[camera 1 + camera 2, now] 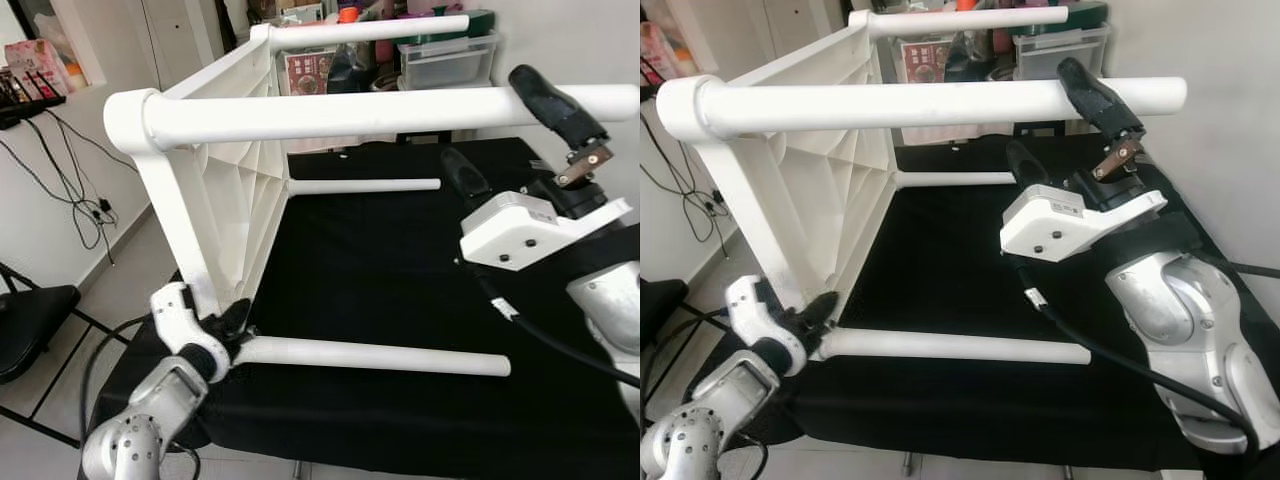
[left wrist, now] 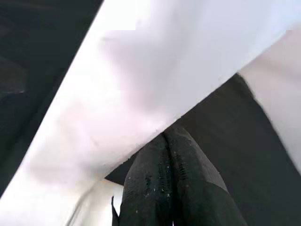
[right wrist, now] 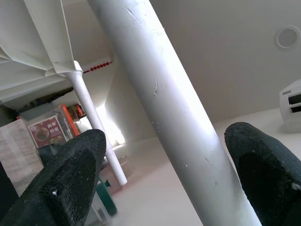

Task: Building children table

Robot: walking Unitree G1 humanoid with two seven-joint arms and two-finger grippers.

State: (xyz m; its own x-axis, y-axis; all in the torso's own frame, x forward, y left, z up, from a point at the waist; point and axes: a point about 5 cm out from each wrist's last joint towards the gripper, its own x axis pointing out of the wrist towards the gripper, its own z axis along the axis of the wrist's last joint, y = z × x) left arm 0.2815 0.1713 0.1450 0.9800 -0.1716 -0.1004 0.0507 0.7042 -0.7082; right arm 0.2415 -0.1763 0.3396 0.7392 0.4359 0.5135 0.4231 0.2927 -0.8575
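Four legs already sit in the white table top, which lies tipped on its side on the black-covered bench. Right gripper straddles the upper near leg, fingers spread, unclenched. Left gripper, fingers pressed together, braces the lower near leg at its socket, probably steadying the table.

walls: white | floor: pale tiles | black chair | storage bins

Arms: rounded silver metal shells, scuffed and shiny.
Right gripper: two long black textured fingers, on a white block with small dark screws.
Cable: black, carrying a white label.
Left gripper: black fingers on a white curved bracket.
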